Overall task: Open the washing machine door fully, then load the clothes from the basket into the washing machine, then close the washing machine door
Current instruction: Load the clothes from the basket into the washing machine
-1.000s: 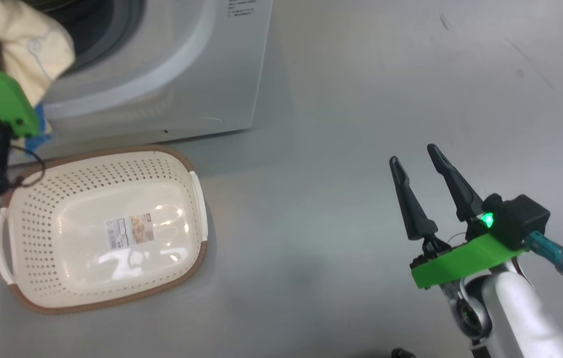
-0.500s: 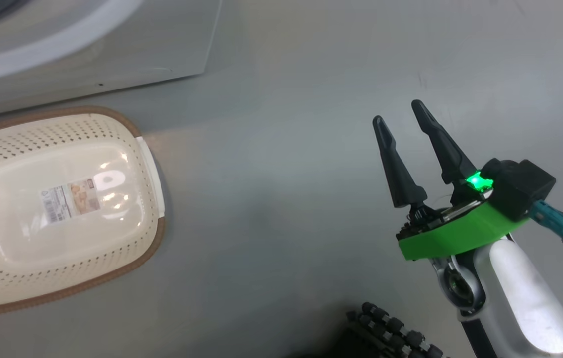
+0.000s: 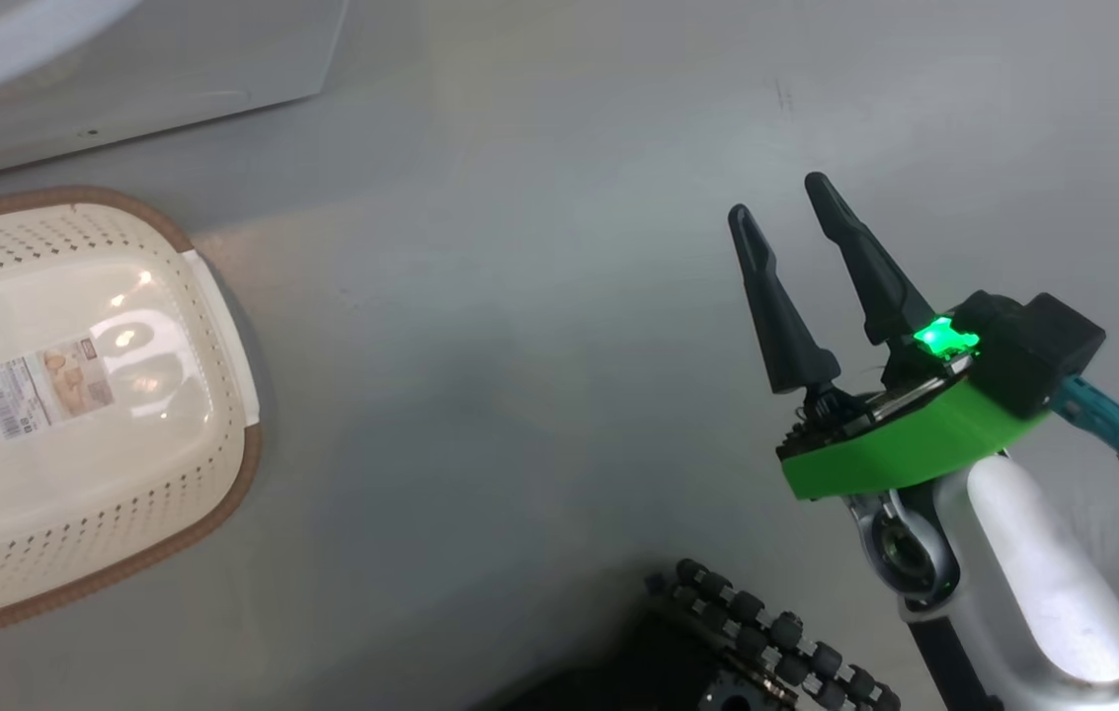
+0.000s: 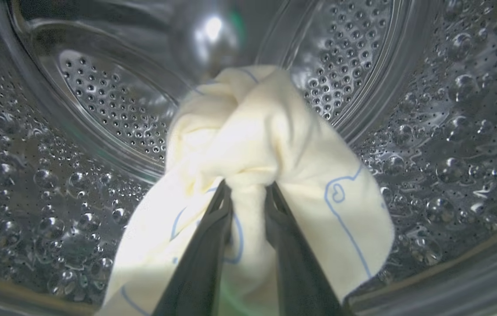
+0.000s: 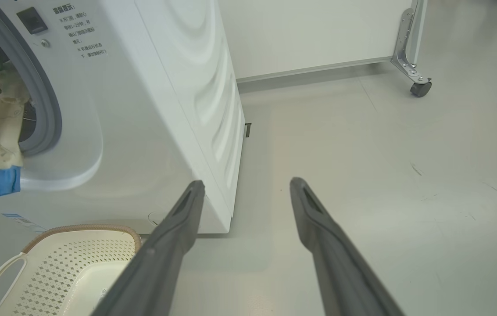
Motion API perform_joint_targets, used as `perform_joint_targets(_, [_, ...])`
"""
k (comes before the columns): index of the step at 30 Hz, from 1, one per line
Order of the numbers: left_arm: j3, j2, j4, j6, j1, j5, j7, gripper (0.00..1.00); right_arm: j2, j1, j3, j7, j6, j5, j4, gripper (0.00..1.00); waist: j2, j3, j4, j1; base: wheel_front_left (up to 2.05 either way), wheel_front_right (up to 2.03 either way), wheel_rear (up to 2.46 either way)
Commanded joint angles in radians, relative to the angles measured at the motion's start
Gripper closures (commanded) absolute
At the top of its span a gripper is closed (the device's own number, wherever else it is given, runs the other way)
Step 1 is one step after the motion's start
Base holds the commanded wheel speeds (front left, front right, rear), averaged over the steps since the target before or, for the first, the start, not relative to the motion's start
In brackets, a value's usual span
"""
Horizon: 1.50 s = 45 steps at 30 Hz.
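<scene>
— Grey floor (image 3: 519, 346) is taking up most of the head's view now. Is something moving down there?
— No, the head is just swinging away to the right. A second ago it was looking at the machine's mouth. The basket (image 3: 223, 474) is sitting where it was, showing a bare bottom and its label.
— And the clothes (image 4: 252, 145)?
— One cream piece is hanging inside the steel drum (image 4: 99, 101), and the left gripper (image 4: 248, 186) is clamping its fingers on a fold of it. A second ago it was only at the opening.
— Fully in?
— Not quite. The right wrist view is showing its blue-patched tail trailing over the grey gasket (image 5: 48, 109) of the washing machine (image 5: 165, 87).
— The right gripper (image 3: 777, 196)?
— Idling over the floor, fingers spread wide, holding nothing. I'm guessing releasing the piece and shutting the door are what's remaining.
</scene>
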Motion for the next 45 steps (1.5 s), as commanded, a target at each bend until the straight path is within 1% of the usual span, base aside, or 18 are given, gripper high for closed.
perform_joint_targets(1, [0.035,0.055,-0.014,0.01,-0.053,0.008,-0.042,1.0,-0.004,0.002,0.011,-0.009,-0.003,0.007,-0.03,0.0,0.0,0.009,-0.006,-0.0001,0.0,0.0,0.0])
perform_joint_targets(3, [0.039,0.049,0.015,0.021,-0.069,0.013,-0.101,1.0,-0.004,-0.001,0.011,-0.009,-0.003,0.009,-0.03,0.0,0.0,0.015,-0.009,-0.0001,0.0,0.0,0.0])
perform_joint_targets(6, [0.04,0.04,0.066,0.028,-0.086,0.014,-0.145,1.0,-0.004,-0.005,0.012,-0.009,-0.003,0.011,-0.03,0.0,0.0,0.021,-0.011,-0.0001,0.0,0.0,0.0])
perform_joint_targets(7, [0.042,0.035,0.09,0.029,-0.089,0.007,-0.141,0.8,-0.004,-0.007,0.012,-0.009,-0.003,0.011,-0.03,0.0,0.0,0.022,-0.011,-0.0001,0.0,0.0,0.0])
perform_joint_targets(8, [0.041,0.031,0.109,0.028,-0.092,0.004,-0.136,0.47,-0.004,-0.008,0.011,-0.009,-0.003,0.01,-0.03,0.0,0.0,0.024,-0.01,-0.0001,0.0,0.0,0.0])
perform_joint_targets(9, [0.04,0.027,0.124,0.028,-0.096,0.001,-0.134,0.0,-0.004,-0.009,0.011,-0.009,-0.003,0.009,-0.029,0.0,0.0,0.025,-0.009,-0.0001,0.0,0.0,0.0])
perform_joint_targets(17, [0.039,-0.008,0.194,0.028,-0.081,-0.028,-0.149,0.0,-0.004,-0.019,0.004,-0.009,-0.003,-0.001,-0.024,0.0,0.0,0.013,0.014,-0.0001,0.0,0.0,0.0])
perform_joint_targets(19, [0.039,-0.012,0.204,0.034,-0.065,-0.033,-0.153,0.0,-0.004,-0.019,-0.001,-0.009,-0.003,-0.005,-0.023,0.0,0.0,0.004,0.022,-0.0001,0.0,0.0,0.0])
perform_joint_targets(24, [0.042,-0.036,0.203,0.055,-0.001,-0.053,-0.166,0.0,-0.004,-0.015,-0.018,-0.009,-0.003,-0.023,-0.023,0.0,0.0,-0.02,0.054,-0.0001,0.0,0.0,0.0])
perform_joint_targets(29, [0.049,-0.075,0.165,0.094,0.099,-0.075,-0.204,0.0,-0.004,-0.009,-0.039,-0.009,-0.003,-0.054,-0.023,0.0,0.0,-0.05,0.094,-0.0001,0.0,0.0,0.0])
perform_joint_targets(30, [0.049,-0.075,0.165,0.094,0.099,-0.075,-0.204,0.0,-0.004,-0.009,-0.039,-0.009,-0.003,-0.054,-0.023,0.0,0.0,-0.05,0.094,-0.0001,0.0,0.0,0.0])
perform_joint_targets(34, [0.05,-0.112,0.099,0.132,0.208,-0.087,-0.249,0.0,-0.004,0.0,-0.061,-0.009,-0.003,-0.082,-0.018,0.0,0.0,-0.082,0.132,-0.0001,0.0,0.0,0.0])
perform_joint_targets(38, [0.064,-0.149,0.001,0.176,0.34,-0.112,-0.292,0.0,-0.004,0.012,-0.079,-0.009,-0.003,-0.105,-0.014,0.0,0.0,-0.116,0.166,-0.0001,0.0,0.0,0.0])
perform_joint_targets(42, [0.067,-0.185,-0.129,0.222,0.492,-0.127,-0.322,0.0,-0.004,0.024,-0.095,-0.009,-0.003,-0.129,-0.006,0.0,0.0,-0.15,0.199,-0.0001,0.0,0.0,0.0])
perform_joint_targets(43, [0.062,-0.198,-0.2,0.245,0.571,-0.129,-0.326,0.0,-0.004,0.028,-0.097,-0.009,-0.003,-0.138,-0.002,0.0,0.0,-0.167,0.212,-0.0001,0.0,0.0,0.0])
perform_joint_targets(45, [0.058,-0.211,-0.273,0.265,0.646,-0.134,-0.329,0.0,-0.004,0.033,-0.099,-0.009,-0.003,-0.147,0.001,0.0,0.0,-0.183,0.225,-0.0001,0.0,0.0,0.0])
